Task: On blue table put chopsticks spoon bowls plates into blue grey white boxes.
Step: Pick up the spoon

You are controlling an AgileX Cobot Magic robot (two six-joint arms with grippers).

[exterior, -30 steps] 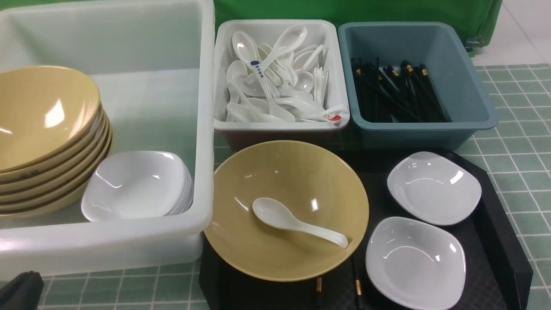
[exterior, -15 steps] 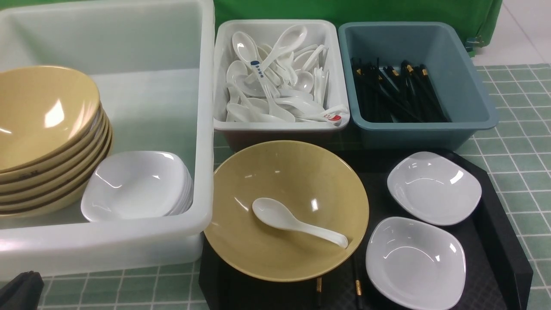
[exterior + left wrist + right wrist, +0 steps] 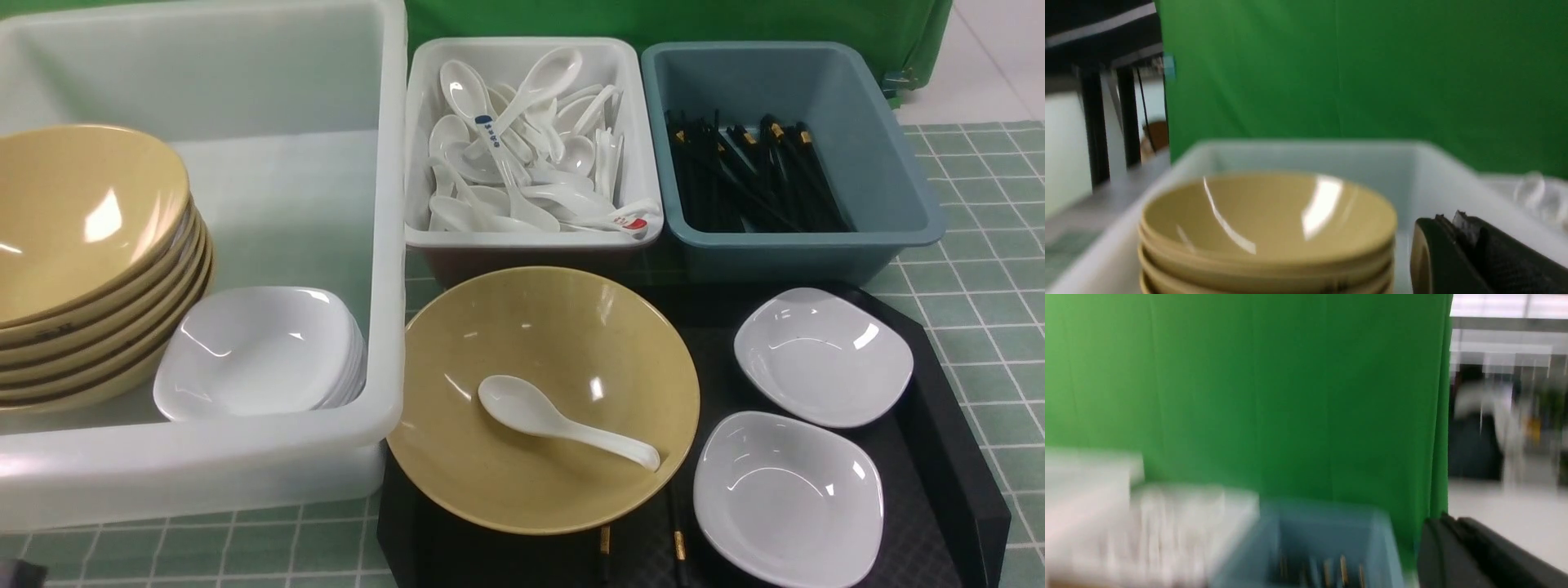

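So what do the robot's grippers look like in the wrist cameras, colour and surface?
Only part of each shows. The left gripper is matte black with a finely pebbled surface, a rounded edge and a pale greyish patch on one ridge. The right gripper is also black and straighter-edged, too blurred for detail. No cables or markings are visible.

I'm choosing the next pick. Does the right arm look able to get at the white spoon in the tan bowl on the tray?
Probably yes: the spoon lies uncovered in the bowl, handle toward the robot's right, nothing above it. The right gripper is outside the front view.
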